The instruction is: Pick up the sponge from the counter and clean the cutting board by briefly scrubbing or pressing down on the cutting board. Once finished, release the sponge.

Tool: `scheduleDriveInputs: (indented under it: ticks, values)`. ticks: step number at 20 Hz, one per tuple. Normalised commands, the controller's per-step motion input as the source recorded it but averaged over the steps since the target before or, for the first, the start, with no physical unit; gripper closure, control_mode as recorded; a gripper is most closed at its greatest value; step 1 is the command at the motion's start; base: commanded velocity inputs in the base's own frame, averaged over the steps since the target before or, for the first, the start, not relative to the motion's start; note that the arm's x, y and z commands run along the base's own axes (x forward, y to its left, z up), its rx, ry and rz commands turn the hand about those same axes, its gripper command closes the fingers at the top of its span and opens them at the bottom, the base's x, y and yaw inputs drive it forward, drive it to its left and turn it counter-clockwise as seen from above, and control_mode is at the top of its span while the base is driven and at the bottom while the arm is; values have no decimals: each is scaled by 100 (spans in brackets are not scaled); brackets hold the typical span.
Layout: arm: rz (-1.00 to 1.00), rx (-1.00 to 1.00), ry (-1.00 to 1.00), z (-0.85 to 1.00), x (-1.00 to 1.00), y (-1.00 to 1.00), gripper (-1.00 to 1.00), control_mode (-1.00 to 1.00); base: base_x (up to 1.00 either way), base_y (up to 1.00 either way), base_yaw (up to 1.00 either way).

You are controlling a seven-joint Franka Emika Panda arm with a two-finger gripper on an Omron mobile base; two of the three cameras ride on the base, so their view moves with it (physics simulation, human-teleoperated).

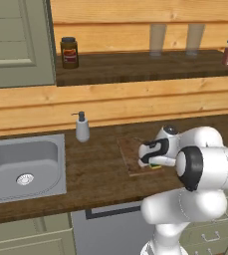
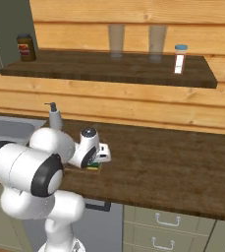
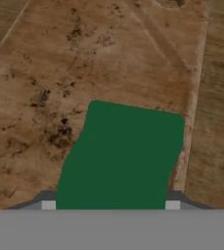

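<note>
Sponge (image 3: 121, 156): green top face, rectangular, low centre, lying on the cutting board near its pale edge. Cutting board (image 3: 84, 58): reddish-brown wood with dark speckles, spanning most of the frame. Counter (image 3: 221, 97): darker planks beyond the board's edge at right and upper left.

Deep green across the top of the sponge (image 3: 121, 156), with a thin yellow layer beneath (image 1: 156, 166). Reddish-brown with dark speckles and pale edges on the cutting board (image 3: 59, 73); darker brown planks on the counter (image 2: 173, 167). Steel grey in the sink (image 1: 21, 167), pale grey on the soap dispenser (image 1: 82, 128).
</note>
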Motion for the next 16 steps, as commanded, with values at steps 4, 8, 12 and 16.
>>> scheduleDriveInputs:
  ticks: [4,8,12,16]
  values:
    - [0,0,-5,0,50,0,100,-100,0,0,0]
    - [0,0,-8,0,39,0,100,-100,0,0,0]
    - [0,0,-9,0,41,0,100,-100,0,0,0]
    - [1,0,-9,0,45,0,100,-100,0,0,0]
